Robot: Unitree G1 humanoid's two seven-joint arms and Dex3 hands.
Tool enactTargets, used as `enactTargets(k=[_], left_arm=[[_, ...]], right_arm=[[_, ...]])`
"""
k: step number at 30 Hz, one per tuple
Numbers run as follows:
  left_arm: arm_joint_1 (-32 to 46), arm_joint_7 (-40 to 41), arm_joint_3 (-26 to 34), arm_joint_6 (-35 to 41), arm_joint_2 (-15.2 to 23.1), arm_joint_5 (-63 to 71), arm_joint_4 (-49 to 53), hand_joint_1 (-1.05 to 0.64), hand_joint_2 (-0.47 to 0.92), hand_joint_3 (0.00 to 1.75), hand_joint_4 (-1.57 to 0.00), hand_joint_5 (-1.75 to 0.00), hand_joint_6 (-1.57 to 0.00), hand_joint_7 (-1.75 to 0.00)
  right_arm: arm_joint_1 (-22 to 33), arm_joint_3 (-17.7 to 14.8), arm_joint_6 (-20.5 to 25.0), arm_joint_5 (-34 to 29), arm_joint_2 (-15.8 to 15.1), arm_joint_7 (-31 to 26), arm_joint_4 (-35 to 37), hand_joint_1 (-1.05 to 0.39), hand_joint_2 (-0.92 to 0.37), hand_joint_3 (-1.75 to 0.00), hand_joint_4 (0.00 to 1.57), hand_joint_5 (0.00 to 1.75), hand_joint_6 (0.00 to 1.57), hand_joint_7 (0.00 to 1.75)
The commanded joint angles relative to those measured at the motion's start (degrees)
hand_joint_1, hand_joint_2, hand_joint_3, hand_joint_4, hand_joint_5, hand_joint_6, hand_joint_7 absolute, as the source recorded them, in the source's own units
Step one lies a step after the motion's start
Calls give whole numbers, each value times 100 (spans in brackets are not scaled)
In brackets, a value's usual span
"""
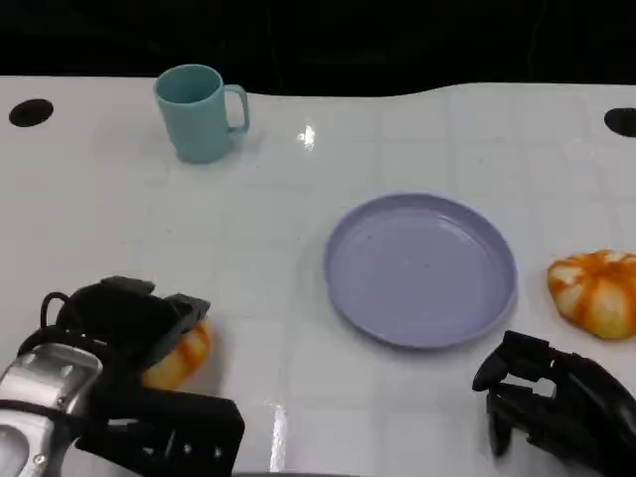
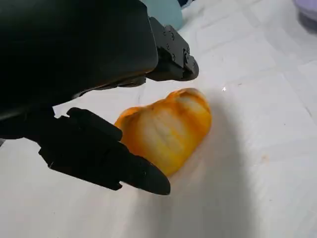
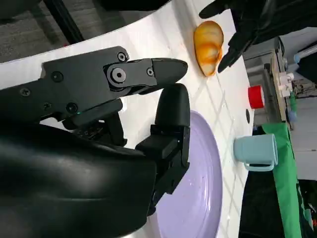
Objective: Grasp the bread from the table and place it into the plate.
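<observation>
Head view: one white table (image 1: 119, 219). One teal mug (image 1: 199, 111) far left, upright, handle to the right. One lavender plate (image 1: 420, 268) right of centre, bare. Two orange breads: one bread (image 1: 179, 356) near left, on the table, well apart from the plate, half hidden under the left hand (image 1: 134, 333); a second bread (image 1: 596, 292) at the right edge, just right of the plate, not touching it. Left hand's fingers spread over and around the near-left bread. Right hand (image 1: 547, 397) near right, on the near side of the plate, fingers curled downward, nothing in them.

Left wrist view: one bread (image 2: 166, 130) lying on the table between the fingers (image 2: 106, 156), one finger on either side, parted; contact with the crust cannot be told, no closed grasp seen. Mug (image 2: 166, 11) just visible beyond.

Right wrist view: right hand's fingers (image 3: 148, 74) bent, closed together, holding nothing, beside the plate (image 3: 203, 191). One bread (image 3: 208, 45) beyond, with the left hand (image 3: 247, 25) over it. One mug (image 3: 256, 151) farther on.
</observation>
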Motion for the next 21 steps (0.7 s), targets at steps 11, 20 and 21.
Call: enactTargets(k=[11,20,21], left_arm=[[-334,946,-218,-242,90,-527,1133,-32,85,5,-29,-5,-35,-3],[-463,3000,-138,-1495,65,-1103,2369,-22,67,101,-67,-138,-104,-8],[-507,3168,-154,-1599,54,-1120,2529,-23,65,109,-70,-145,-110,-10]], right_arm=[[67,-10,66,-44,-108,10,46,-51,-92,-25,65,175,68,134],[48,-17,91,-38,-105,4,62,-52,-92,-25,65,175,69,134],[41,-19,108,-26,-105,22,66,-52,-92,-25,66,175,69,134]])
